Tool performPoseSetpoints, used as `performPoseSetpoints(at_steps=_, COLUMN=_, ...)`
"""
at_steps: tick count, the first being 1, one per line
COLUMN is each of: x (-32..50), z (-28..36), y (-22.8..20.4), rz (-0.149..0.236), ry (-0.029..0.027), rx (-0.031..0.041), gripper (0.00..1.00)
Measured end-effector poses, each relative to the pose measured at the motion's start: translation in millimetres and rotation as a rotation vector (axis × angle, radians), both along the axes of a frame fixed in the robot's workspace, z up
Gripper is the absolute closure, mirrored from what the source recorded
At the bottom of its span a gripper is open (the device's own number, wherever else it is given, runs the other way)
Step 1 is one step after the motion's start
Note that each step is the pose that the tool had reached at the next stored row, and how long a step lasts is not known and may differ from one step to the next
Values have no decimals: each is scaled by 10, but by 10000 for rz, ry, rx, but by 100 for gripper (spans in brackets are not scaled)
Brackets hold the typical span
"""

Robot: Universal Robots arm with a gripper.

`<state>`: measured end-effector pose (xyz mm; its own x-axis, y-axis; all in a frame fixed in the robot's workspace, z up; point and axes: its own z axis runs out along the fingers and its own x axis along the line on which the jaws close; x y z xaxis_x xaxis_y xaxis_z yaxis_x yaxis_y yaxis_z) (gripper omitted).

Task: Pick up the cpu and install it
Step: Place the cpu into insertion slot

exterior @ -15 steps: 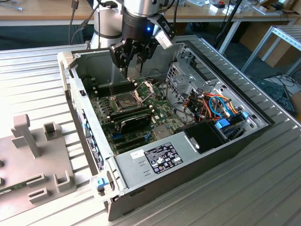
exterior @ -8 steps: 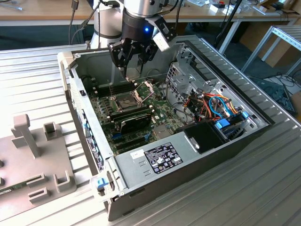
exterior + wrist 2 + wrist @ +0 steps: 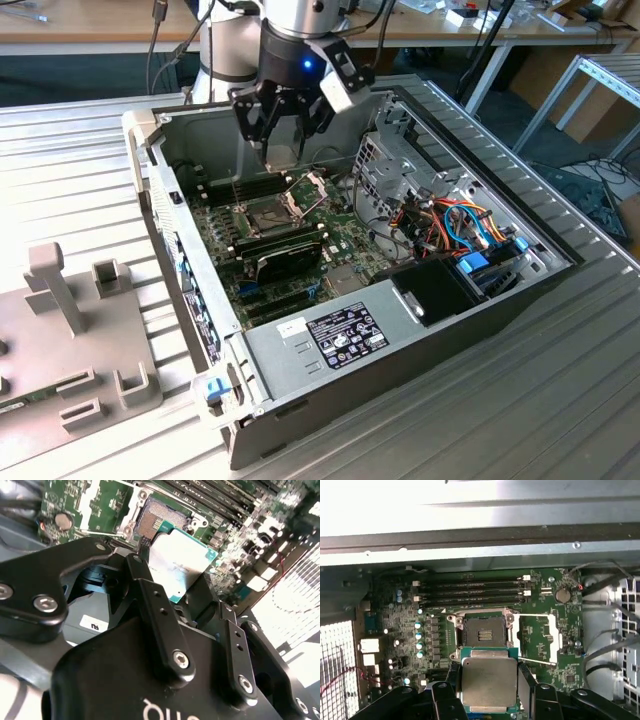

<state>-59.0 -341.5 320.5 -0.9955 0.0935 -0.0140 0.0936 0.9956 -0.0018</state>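
The cpu [image 3: 488, 679] is a flat square chip with a dull silver top on a green edge. My gripper [image 3: 488, 686] is shut on it, one black finger [image 3: 525, 684] on each side. It hangs above the green motherboard [image 3: 540, 605], just beside the bare socket [image 3: 483, 631], whose hinged metal frame [image 3: 538, 637] is swung open. In the second wrist view the cpu [image 3: 181, 562] sits tilted between the fingers [image 3: 149, 592], with the socket [image 3: 156, 521] beyond it. In the exterior view my gripper [image 3: 282, 150] hovers inside the open computer case, over the socket [image 3: 262, 213].
Long black memory slots [image 3: 470, 592] run beside the socket. The case wall [image 3: 180, 240] stands on the exterior view's left; a drive cage [image 3: 395, 165], coloured cables [image 3: 455, 225] and the power supply [image 3: 330, 335] crowd the other sides. A grey fixture [image 3: 70, 340] lies outside the case.
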Motion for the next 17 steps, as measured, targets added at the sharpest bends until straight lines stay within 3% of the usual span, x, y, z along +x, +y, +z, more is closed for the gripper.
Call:
performPoseSetpoints(at_steps=8, x=0, z=-1, y=0, rz=-146, ry=0, rx=0, gripper=45)
performPoseSetpoints(at_steps=14, x=0, z=-2, y=0, rz=-1188, ry=0, rx=0, gripper=45)
performPoseSetpoints(at_steps=17, x=0, z=-4, y=0, rz=-2096, ry=0, rx=0, gripper=45)
